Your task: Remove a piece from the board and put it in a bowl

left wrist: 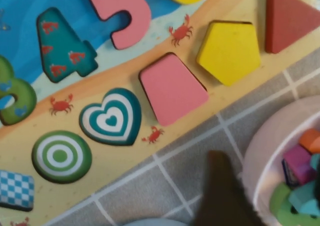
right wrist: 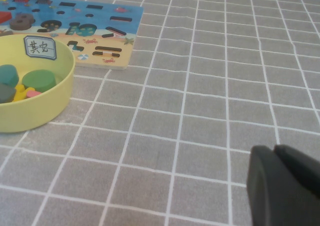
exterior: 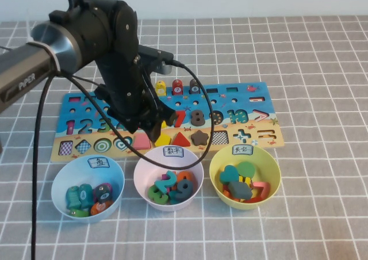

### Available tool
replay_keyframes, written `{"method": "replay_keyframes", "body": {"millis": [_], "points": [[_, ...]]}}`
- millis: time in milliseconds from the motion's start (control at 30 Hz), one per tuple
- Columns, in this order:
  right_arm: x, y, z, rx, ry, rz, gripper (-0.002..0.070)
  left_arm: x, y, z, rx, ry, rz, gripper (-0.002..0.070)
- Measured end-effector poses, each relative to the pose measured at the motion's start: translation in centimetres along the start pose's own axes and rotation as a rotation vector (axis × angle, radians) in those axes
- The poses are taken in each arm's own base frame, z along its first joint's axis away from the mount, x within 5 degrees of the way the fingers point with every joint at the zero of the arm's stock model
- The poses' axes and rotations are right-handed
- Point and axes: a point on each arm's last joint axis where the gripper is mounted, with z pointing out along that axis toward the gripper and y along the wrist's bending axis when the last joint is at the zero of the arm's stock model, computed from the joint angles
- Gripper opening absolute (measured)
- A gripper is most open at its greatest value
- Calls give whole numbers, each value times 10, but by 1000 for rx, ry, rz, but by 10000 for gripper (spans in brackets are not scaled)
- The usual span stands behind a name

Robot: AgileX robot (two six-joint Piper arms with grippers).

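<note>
The piece (exterior: 142, 140) lay flat in its slot on the board (exterior: 253, 93), on the sandy strip at the board's near edge, between a teal heart (exterior: 122, 143) and a yellow pentagon (exterior: 163, 139). In the left wrist view nothing touched the piece (left wrist: 172, 88).

The left pincer (exterior: 146, 126) hung over the board's middle, just above and beside the piece, its tip over the row of numbers and the sandy strip. The arm hid most of it from the high camera, and the wrist camera caught only a dark blur near the board's near edge, but the pincer was open. It grasped nothing that showed.

The bowl (exterior: 275, 169) stood on the bench (exterior: 322, 214) just off the board's near edge, toward the board's right end, with several shapes inside and the piece not among them. A pink bowl (exterior: 141, 169) stood just off the board's near edge at its middle, closest to the piece.

The right pincer (right wrist: 274, 151) was clenched and empty, low over the bench, well off the board's right end.
</note>
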Motion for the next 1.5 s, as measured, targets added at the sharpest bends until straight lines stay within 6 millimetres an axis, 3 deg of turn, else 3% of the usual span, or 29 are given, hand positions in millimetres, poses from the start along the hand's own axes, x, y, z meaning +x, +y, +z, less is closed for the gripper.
{"method": "replay_keyframes", "body": {"millis": [100,200,533,1133,1500], "points": [[0,0,0,0,0,0,-18,-4,3,7,-19,-17,-70,421],[0,0,0,0,0,0,-18,-8,8,11,-26,-36,-194,442],[0,0,0,0,0,0,-18,-11,27,34,-42,-7,-291,448],[0,0,0,0,0,0,-18,-20,29,58,-32,29,-341,448],[0,0,0,0,0,0,-18,-20,29,58,-32,32,-395,449]]}}
